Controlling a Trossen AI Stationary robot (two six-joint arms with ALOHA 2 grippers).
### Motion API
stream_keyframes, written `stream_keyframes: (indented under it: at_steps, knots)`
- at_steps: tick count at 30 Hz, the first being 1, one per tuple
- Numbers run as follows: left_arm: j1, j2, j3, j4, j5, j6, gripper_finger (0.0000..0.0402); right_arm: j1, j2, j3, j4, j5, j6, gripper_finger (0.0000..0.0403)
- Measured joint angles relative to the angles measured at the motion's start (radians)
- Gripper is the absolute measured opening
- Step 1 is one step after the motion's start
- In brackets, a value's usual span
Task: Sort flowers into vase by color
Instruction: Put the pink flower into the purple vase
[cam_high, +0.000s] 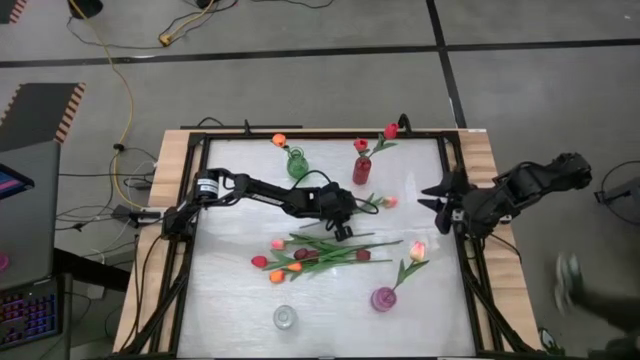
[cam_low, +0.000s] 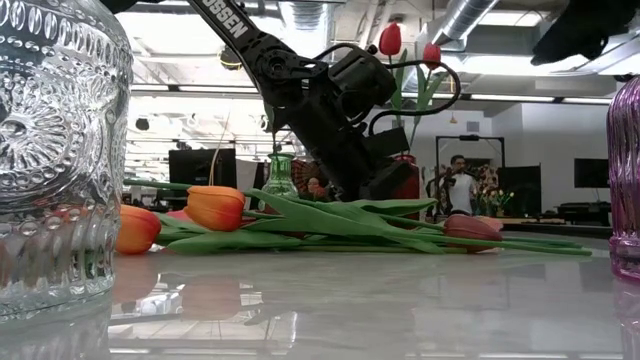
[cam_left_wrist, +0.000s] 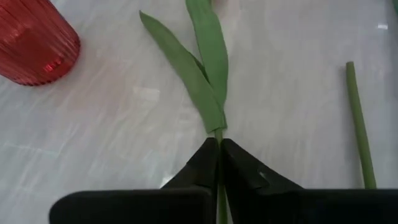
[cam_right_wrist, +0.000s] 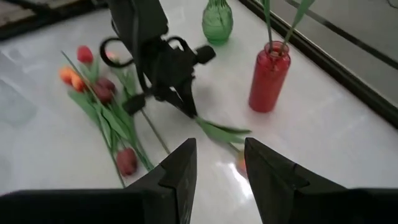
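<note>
My left gripper (cam_high: 356, 206) reaches to the table's middle and is shut on the stem of one flower (cam_high: 378, 201). Its orange-pink head (cam_right_wrist: 241, 163) points toward the right edge. Several more flowers (cam_high: 315, 254) lie in a pile on the table nearer the front. A green vase (cam_high: 297, 163) holds an orange flower. A red vase (cam_high: 362, 168) holds two red ones, and a purple vase (cam_high: 384, 298) holds a pink-orange one. My right gripper (cam_right_wrist: 217, 165) hovers open at the right edge, holding nothing. My left gripper pinches the flower's thin green stem (cam_left_wrist: 219, 135) between its two fingers, just below where the leaves (cam_left_wrist: 208, 74) branch off. The fingers slant down from the table's left side. The leaves and head lie low over the table, away from the fingers.
A clear glass vase (cam_high: 285, 317) stands near the front edge, left of the purple vase. A loose stem (cam_left_wrist: 360, 124) lies just beside the held flower. The table has a raised black frame (cam_high: 455, 150) around it.
</note>
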Motion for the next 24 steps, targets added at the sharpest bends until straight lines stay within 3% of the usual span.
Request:
stream_keyframes:
  at_steps: [5,16,24]
  knots:
    - [0.000,0.002,-0.001,0.061,0.021,-0.036,0.0001,0.000,-0.013,-0.030,0.057,0.000,0.049,0.0161]
    - [-0.001,0.002,-0.001,0.379,0.162,-0.155,0.0000,0.000,-0.012,-0.030,0.077,0.000,0.190,0.0161]
    - [-0.001,0.002,-0.001,0.570,0.182,-0.213,0.0000,0.000,-0.012,-0.030,0.077,-0.049,0.351,0.0161]
